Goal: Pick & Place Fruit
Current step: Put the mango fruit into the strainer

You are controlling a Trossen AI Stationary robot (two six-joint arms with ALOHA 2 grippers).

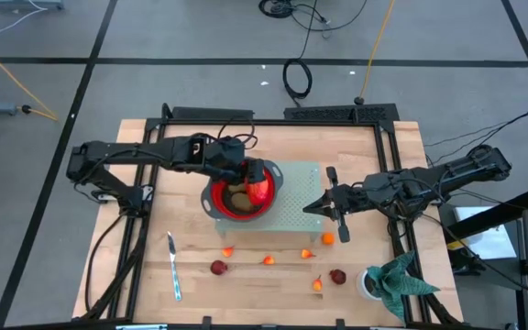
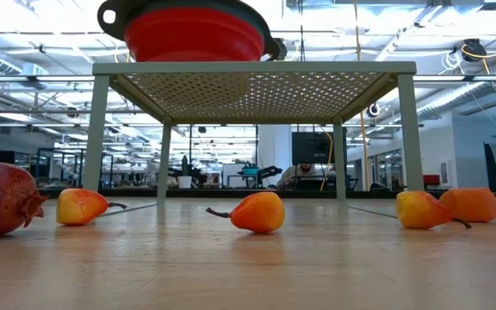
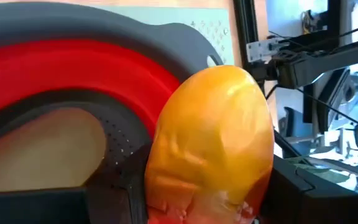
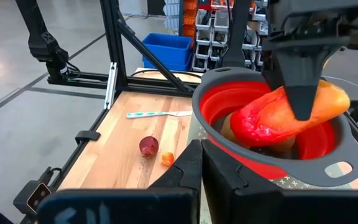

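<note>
A red colander bowl (image 1: pixel 220 203) with a grey rim stands on a pale green perforated rack (image 1: pixel 296 211). Brownish potatoes (image 1: pixel 237 198) lie inside it. My left gripper (image 1: pixel 257 183) hangs over the bowl, part open around the longer red-orange fruit (image 4: pixel 284 115). My right gripper (image 1: pixel 319 206) waits shut at the rack's right side, touching nothing. Small orange pieces (image 1: pixel 268 259) and dark red round ones (image 1: pixel 218 268) lie on the table in front of the rack. My left gripper has the red-orange fruit across its middle (image 4: pixel 291 111) between the two fingers, coming from above and pointing down. The fruit sits tilted, its red end (image 4: pixel 250 124) low inside the bowl and its orange end (image 4: pixel 334 99) higher. Whether it touches the potatoes cannot be told.
A silver knife (image 1: pixel 173 266) lies near the table's front left. A green plant in a white pot (image 1: pixel 388 284) stands at the front right. More fruit (image 1: pixel 337 276) is scattered along the front, one orange piece (image 1: pixel 327 239) just by the rack's right leg.
</note>
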